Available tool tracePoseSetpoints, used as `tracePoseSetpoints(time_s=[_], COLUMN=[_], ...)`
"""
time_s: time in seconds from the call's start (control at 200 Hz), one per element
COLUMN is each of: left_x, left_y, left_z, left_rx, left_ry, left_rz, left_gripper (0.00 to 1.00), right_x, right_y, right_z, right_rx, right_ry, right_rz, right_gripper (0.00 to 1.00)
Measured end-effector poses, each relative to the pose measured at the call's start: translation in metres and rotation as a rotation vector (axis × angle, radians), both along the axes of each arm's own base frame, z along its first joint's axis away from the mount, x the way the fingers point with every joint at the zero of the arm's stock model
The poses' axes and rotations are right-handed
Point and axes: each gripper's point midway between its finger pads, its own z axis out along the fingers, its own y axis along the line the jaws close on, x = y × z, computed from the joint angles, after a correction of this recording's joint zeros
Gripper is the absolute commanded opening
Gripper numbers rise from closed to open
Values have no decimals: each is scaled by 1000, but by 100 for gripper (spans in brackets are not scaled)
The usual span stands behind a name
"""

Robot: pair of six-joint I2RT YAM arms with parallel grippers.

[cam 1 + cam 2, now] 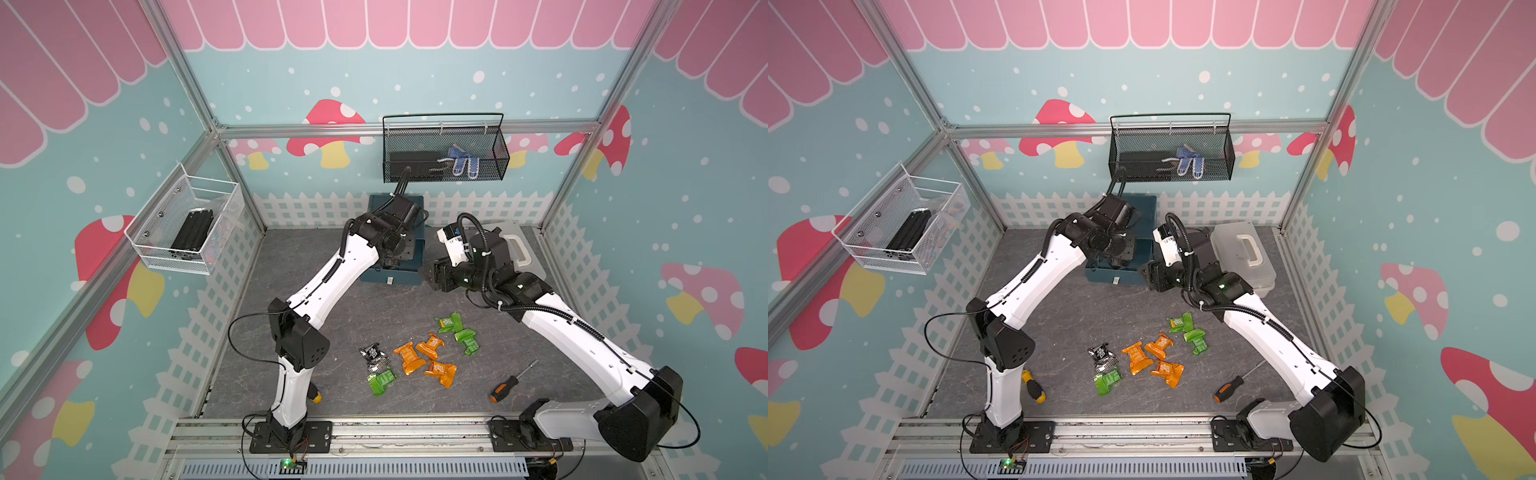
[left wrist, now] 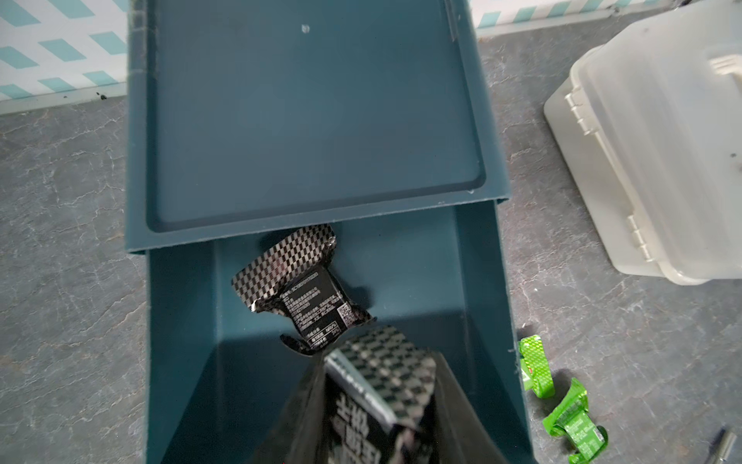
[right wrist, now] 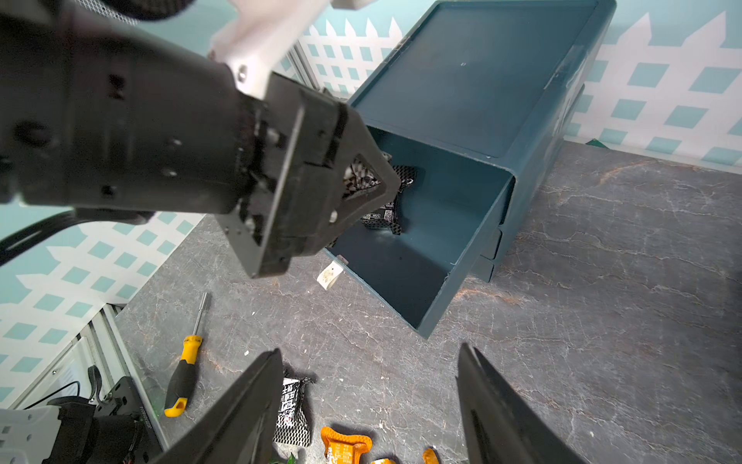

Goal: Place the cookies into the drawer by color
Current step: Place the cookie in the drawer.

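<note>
Black-silver cookie packet [image 2: 381, 381] pinched between the jaws of the left gripper [image 3: 371, 180], suspended over the pulled-out top drawer [image 2: 473, 289] of the dark teal cabinet [image 2: 313, 112]. A second black-silver packet [image 2: 297, 281] lies on the drawer floor. The right gripper [image 3: 369, 349], jaws spread and empty, hovers beside the drawer. Orange packets [image 1: 409, 359], green packets [image 1: 449, 322] and a third black-silver packet [image 1: 372, 354] lie on the grey table [image 1: 374, 316].

Place: robot lab cell.
Frame: aluminium beams [image 1: 540, 126] are boxing in mushroom-print walls [image 1: 415, 79].
Mounts: two arms [image 1: 332, 286] are standing bolted on the near rail [image 1: 415, 436].
</note>
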Motion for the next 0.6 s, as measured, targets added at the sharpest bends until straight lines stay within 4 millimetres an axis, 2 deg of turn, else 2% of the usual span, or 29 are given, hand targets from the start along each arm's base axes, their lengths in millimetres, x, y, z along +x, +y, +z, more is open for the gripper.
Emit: tracePoseSetpoints(time_s=[0.245, 0.405, 0.6], left_x=[16, 13, 13], left_y=[-4, 3, 7], left_z=[-18, -39, -41], left_rx=[56, 119, 143], left_ry=[23, 70, 73], left_rz=[20, 35, 45], left_gripper=[29, 34, 37], right_x=[-2, -4, -5], right_y=[-3, -6, -6], right_z=[-16, -19, -19], right_rx=[-25, -31, -29], right_ry=[23, 26, 24], right_rz=[-5, -10, -10], right_gripper=[71, 72, 72])
